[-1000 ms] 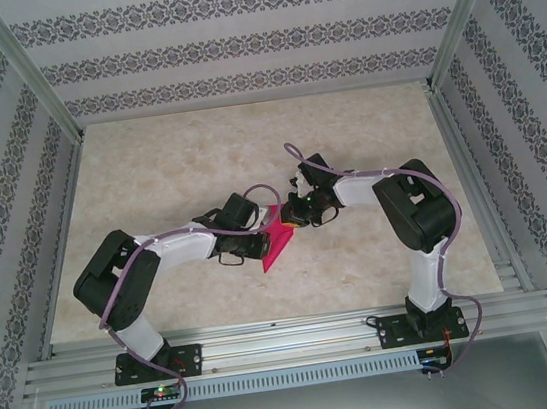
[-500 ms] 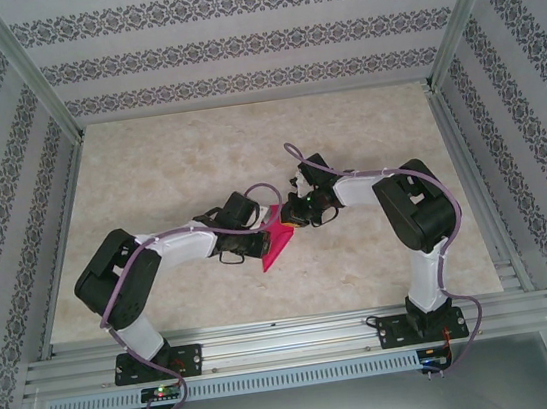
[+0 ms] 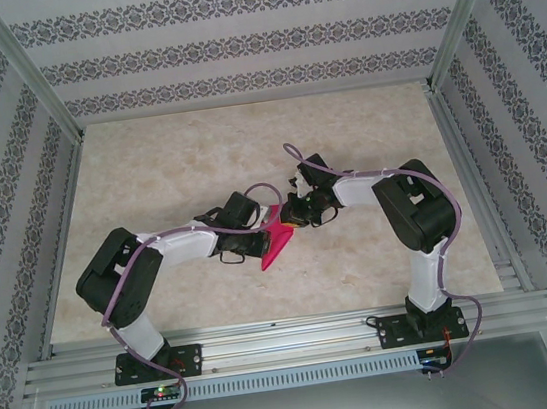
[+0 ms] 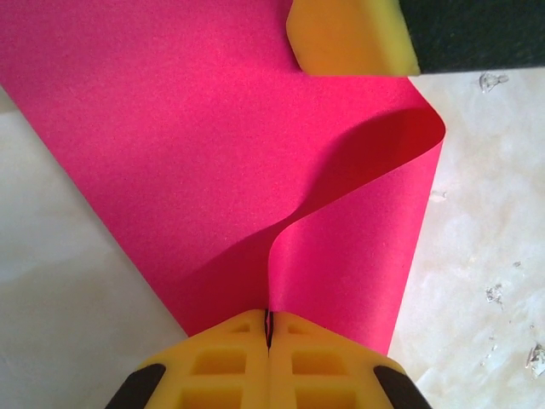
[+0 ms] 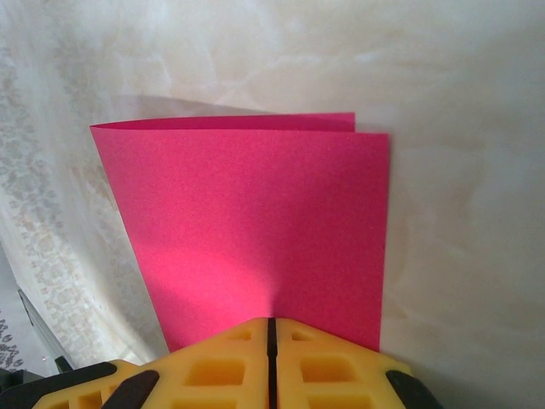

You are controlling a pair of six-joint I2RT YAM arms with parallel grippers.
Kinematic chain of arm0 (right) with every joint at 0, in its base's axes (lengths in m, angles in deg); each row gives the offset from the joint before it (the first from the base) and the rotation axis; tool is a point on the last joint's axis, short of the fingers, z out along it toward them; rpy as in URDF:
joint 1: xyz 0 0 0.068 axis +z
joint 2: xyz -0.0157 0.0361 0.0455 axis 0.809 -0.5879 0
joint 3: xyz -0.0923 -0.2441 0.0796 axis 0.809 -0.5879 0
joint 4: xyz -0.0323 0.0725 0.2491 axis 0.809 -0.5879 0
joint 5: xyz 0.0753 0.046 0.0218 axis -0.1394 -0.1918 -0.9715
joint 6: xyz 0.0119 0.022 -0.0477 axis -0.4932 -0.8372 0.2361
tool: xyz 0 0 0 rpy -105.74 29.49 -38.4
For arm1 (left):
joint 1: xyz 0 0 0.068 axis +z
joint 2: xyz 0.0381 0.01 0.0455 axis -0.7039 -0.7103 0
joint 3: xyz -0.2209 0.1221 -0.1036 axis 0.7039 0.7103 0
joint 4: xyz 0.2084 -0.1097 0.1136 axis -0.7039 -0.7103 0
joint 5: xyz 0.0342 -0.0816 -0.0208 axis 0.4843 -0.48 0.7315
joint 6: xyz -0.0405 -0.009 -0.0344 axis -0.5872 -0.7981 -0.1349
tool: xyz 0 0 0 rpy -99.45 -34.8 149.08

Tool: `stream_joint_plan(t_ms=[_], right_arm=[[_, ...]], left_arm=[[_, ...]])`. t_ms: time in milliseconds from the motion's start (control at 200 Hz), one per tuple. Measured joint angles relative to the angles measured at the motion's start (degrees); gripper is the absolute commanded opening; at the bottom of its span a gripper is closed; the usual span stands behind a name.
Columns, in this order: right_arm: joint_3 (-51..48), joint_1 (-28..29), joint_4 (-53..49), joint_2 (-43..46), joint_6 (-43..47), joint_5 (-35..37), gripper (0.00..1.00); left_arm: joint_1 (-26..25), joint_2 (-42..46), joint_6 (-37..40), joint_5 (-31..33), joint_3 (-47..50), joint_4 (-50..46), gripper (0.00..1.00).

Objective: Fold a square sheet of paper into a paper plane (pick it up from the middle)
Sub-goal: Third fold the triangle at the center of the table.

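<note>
Mid-frame, the paper (image 3: 276,240) lies doubled over between both arms, barely shifted this last second. The left gripper (image 4: 268,332) and right gripper (image 5: 272,328) stay pinched tight on its edges; the first fold seems underway.

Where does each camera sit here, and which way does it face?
Top external: above and behind the arm bases, looking down on the table; both arms, left pincer and right pincer show.
Left wrist: on the left arm, looking past its shut pincer at the square sheet of paper.
Right wrist: on the right arm, past its shut pincer at the same sheet.
Shared: all three show that sheet.
</note>
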Motion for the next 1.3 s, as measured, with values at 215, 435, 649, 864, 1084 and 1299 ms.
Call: stream_joint_plan(t_ms=[215,435,649,864,1084,1299], right_arm=[[0.00,0.09,0.00,0.02,0.00,0.15,0.10],[0.00,0.09,0.02,0.02,0.00,0.26,0.10],[0.00,0.09,0.00,0.04,-0.02,0.28,0.10],[-0.02,0.35,-0.13,0.76,-0.92,0.90,0.16],[-3.61,-0.39,-0.48,11.34,-2.10,4.04,0.13],[-18.73,-0.59,9.60,27.06,-7.02,6.56,0.07]], left_arm=[[0.00,2.51,-0.50,-0.35,1.03,-0.26,0.03],[0.00,1.55,-0.48,-0.37,1.01,-0.26,0.03],[0.00,0.59,-0.48,-0.39,0.79,-0.20,0.03],[0.00,0.50,-0.48,-0.42,0.79,-0.13,0.03],[0.00,0.09,-0.31,-1.07,0.63,0.50,0.02],[0.00,-0.68,-0.31,-1.51,-0.04,0.94,0.02]])
